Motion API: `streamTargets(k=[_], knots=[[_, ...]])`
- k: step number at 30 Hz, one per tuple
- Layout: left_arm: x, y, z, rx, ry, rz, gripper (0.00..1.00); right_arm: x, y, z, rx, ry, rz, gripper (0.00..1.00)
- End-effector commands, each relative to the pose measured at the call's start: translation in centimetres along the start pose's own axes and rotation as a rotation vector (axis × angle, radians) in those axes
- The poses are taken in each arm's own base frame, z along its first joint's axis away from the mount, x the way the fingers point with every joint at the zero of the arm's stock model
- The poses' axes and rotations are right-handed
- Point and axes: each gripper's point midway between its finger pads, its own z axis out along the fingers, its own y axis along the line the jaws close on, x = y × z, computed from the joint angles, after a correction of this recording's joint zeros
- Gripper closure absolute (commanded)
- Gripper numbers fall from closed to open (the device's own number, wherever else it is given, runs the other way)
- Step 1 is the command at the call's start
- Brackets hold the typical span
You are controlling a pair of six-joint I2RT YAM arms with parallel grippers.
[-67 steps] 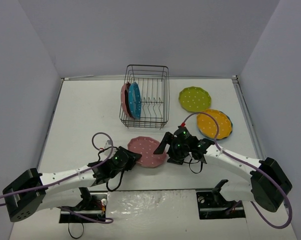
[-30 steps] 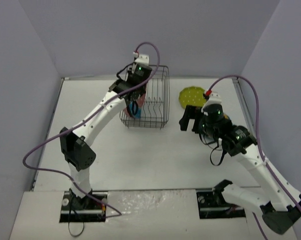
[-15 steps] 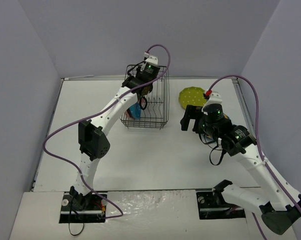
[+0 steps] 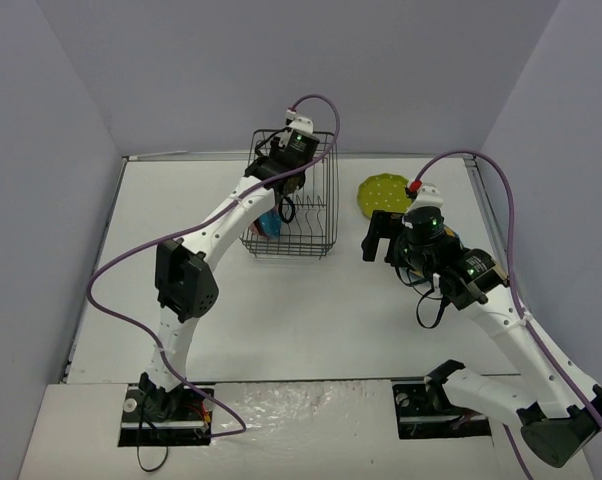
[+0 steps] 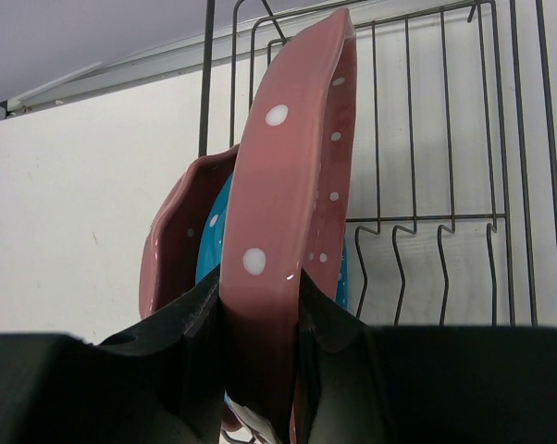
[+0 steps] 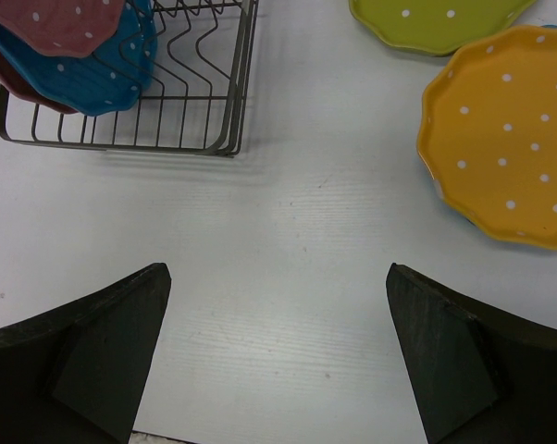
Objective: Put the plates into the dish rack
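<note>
My left gripper [image 5: 260,289] is shut on the rim of a pink plate [image 5: 292,185], which it holds on edge inside the black wire dish rack [image 5: 445,222]. Another pink plate [image 5: 172,245] and a blue plate [image 5: 212,252] stand just behind it at the rack's left end. From above, the left gripper [image 4: 287,178] reaches down into the dish rack [image 4: 316,225]. My right gripper [image 6: 277,277] is open over bare table, right of the rack. An orange plate [image 6: 510,139] and a lime green plate [image 6: 436,18] lie flat on the table beyond it.
The rack's [image 6: 195,102] right part holds only upright prongs. In the top view the right arm [image 4: 451,270] covers the orange plate, and the green plate [image 4: 379,192] lies behind it. Grey walls close in the table on three sides.
The pink plate has gone from lying on the table to standing in the rack, carried by my left gripper. Over the last second it shifted slightly right. The right arm has hardly moved.
</note>
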Motion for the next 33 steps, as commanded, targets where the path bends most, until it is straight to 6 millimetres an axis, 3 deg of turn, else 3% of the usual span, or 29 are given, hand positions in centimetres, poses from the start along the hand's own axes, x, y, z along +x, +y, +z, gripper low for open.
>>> streamTargets(k=[1, 8, 17, 20, 26, 33], knots=[[-7.5, 4.0, -4.2, -0.042, -0.202, -0.160, 1.00, -0.7, -0.4, 0.4, 0.021, -0.033, -0.007, 0.00], [-4.3, 1.6, -2.0, -0.001, -0.114, -0.166, 1.00, -0.4, -0.6, 0.5, 0.025, -0.027, -0.004, 0.00], [-1.7, 0.8, -1.1, 0.004, -0.051, -0.173, 1.00, -0.1, -1.0, 0.7, 0.038, -0.020, -0.020, 0.00], [-0.8, 0.7, -0.9, 0.000, -0.030, -0.166, 0.93, 0.0, -1.0, 0.7, 0.038, -0.020, -0.015, 0.00], [0.2, 0.6, -0.9, 0.007, -0.021, -0.182, 0.61, 0.5, -1.0, 0.6, 0.029, -0.018, 0.003, 0.00], [0.2, 1.0, -1.6, 0.005, -0.023, -0.188, 0.39, 0.9, -1.2, 0.2, 0.020, -0.020, 0.015, 0.00]])
